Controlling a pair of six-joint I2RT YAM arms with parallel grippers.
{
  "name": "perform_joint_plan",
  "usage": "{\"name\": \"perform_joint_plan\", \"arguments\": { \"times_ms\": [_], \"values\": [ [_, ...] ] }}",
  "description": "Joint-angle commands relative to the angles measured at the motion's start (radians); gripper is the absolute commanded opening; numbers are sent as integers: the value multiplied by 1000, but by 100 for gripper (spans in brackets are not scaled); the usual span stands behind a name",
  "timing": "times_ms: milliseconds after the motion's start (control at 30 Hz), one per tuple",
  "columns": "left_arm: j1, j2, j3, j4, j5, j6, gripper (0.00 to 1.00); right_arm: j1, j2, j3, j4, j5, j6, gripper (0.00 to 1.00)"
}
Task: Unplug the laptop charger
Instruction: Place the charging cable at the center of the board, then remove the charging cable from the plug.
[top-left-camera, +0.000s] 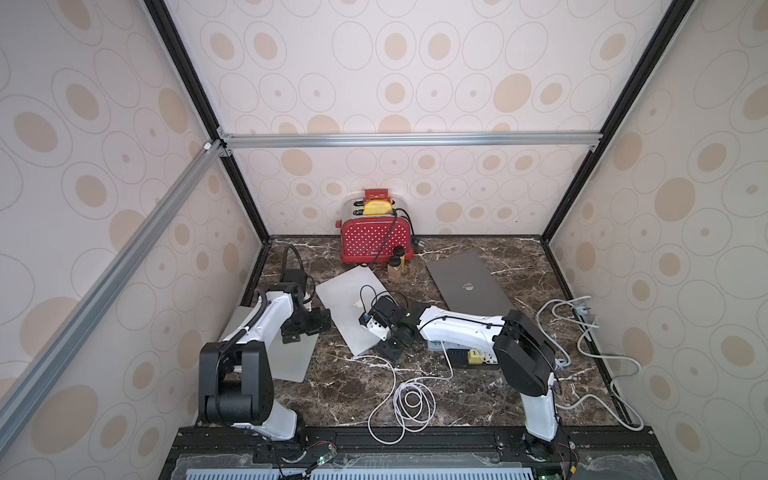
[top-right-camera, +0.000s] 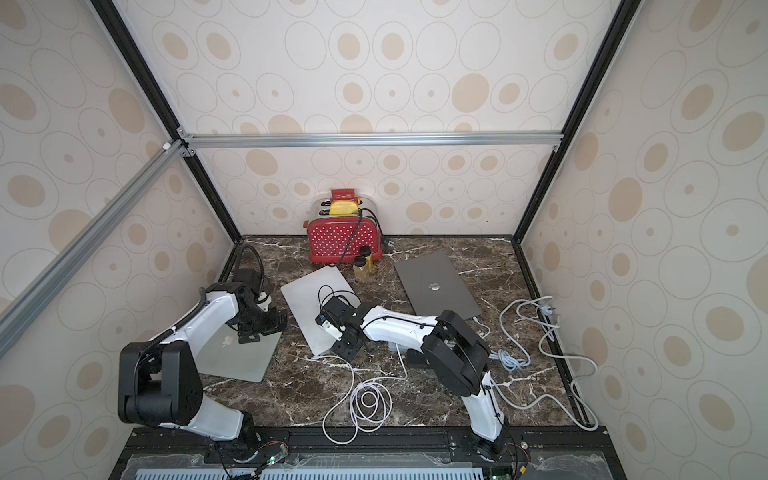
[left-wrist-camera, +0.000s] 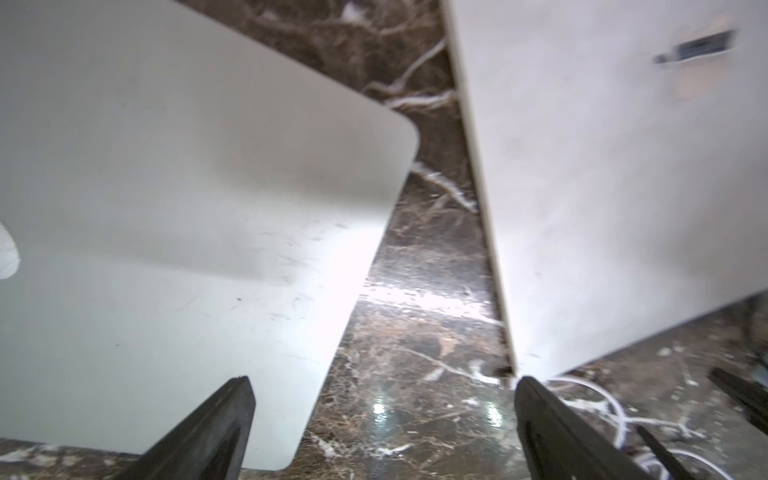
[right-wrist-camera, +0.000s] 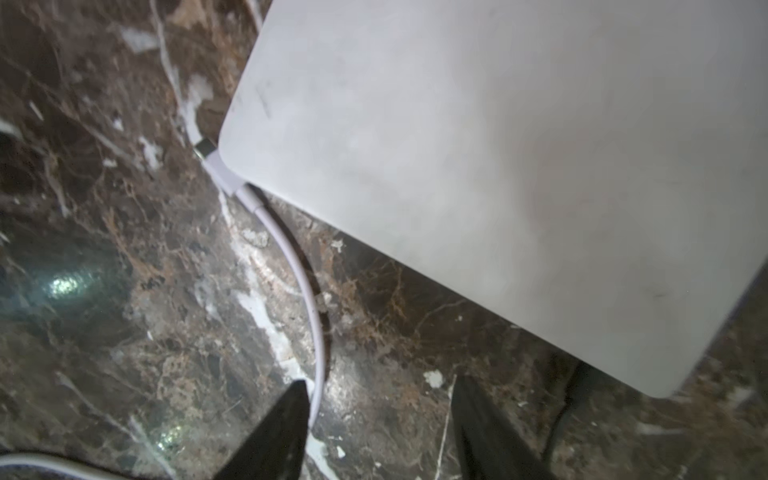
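The white charger cable (top-left-camera: 392, 374) runs from a coil (top-left-camera: 411, 399) to the near corner of the middle silver laptop (top-left-camera: 353, 307). In the right wrist view its white plug (right-wrist-camera: 220, 170) lies on the marble against the laptop's corner (right-wrist-camera: 498, 166), with its metal tip bare and outside any port. My right gripper (right-wrist-camera: 380, 415) is open just above the marble, and the cable (right-wrist-camera: 316, 332) passes beside one finger (right-wrist-camera: 286, 424) with nothing clamped. My left gripper (left-wrist-camera: 384, 415) is open and empty over the gap between two silver laptops.
Another silver laptop (top-left-camera: 286, 353) lies at the left and a dark grey laptop (top-left-camera: 469, 286) at the back right. A red toaster (top-left-camera: 374, 237) and a jar (top-left-camera: 397, 266) stand at the back. A power strip (top-left-camera: 465, 353) sits under my right arm. Grey cables (top-left-camera: 582, 345) trail at the right.
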Motion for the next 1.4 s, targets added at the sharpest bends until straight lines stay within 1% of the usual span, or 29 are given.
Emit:
{"name": "perform_joint_plan", "arguments": {
  "times_ms": [0,67,133,200,267,367,467,567,700,733,800,900,967,1067,1133,1300,1367],
  "values": [
    [-46,-70,24,17,103,-19,99,-39,-83,47,-28,7,19,65],
    [-81,-108,28,21,118,-26,99,-69,-157,27,-57,14,27,64],
    [-113,-135,32,26,134,-36,98,-104,-278,-44,-65,16,48,65],
    [-168,-158,39,40,129,-49,98,-151,-426,-143,-63,8,80,65],
    [-239,-162,44,69,126,-75,97,-204,-571,-242,-81,13,107,66],
    [-363,-131,38,166,138,-137,94,-247,-698,-315,-166,30,114,66],
    [-472,-49,38,299,149,-210,94,-252,-704,-342,-213,9,111,65],
    [-538,38,56,417,163,-268,96,-250,-670,-356,-201,-65,123,64],
    [-639,161,112,476,147,-286,99,-247,-658,-398,-164,-95,142,61],
    [-657,190,121,486,136,-290,99,-246,-656,-413,-149,-108,146,61],
    [-666,240,122,529,132,-313,99,-244,-645,-437,-124,-113,149,61],
    [-668,310,137,590,160,-336,99,-244,-610,-458,-105,-89,144,59],
    [-681,345,167,593,172,-339,99,-244,-588,-465,-86,-102,145,54],
    [-691,351,172,593,178,-339,99,-244,-563,-462,-74,-120,149,34],
    [-691,341,158,594,182,-339,99,-244,-560,-461,-68,-112,154,25],
    [-695,295,127,594,214,-337,99,-244,-578,-457,-76,-53,163,9],
    [-698,283,123,595,225,-339,99,-244,-584,-456,-84,-35,162,5]
  ]
}}
